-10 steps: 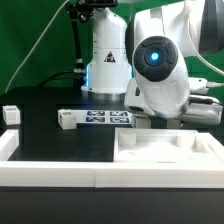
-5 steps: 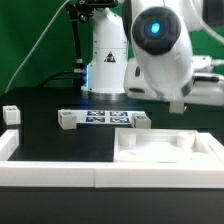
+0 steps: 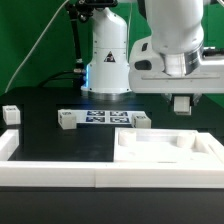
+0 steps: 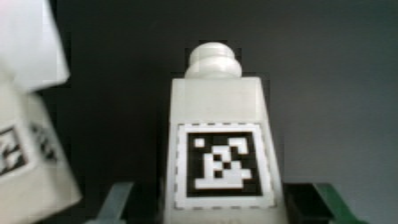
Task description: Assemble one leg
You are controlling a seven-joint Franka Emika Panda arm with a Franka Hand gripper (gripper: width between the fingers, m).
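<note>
In the wrist view a leg [image 4: 222, 110], a short white post with a rounded peg at its far end and a black-and-white tag on the face towards the camera, sits between my two dark fingers [image 4: 128, 200]. My gripper [image 4: 222, 206] is shut on its sides. In the exterior view my gripper [image 3: 183, 104] hangs in the air above the far right corner of the large white tray-like piece [image 3: 165, 152]. The held leg is plainly visible there. Other legs lie on the black table: one at the exterior view's left [image 3: 10, 114], and two [image 3: 66, 120] [image 3: 140, 122] at the ends of the marker board.
The marker board [image 3: 104, 118] lies flat mid-table in front of the robot base [image 3: 105, 60]. A low white rim [image 3: 50, 172] runs along the front edge. In the wrist view another white tagged part [image 4: 25, 130] shows beside the held leg.
The arm has risen and swung towards the exterior view's right. The gripper has come up from low behind the tray-like piece to hang well above it.
</note>
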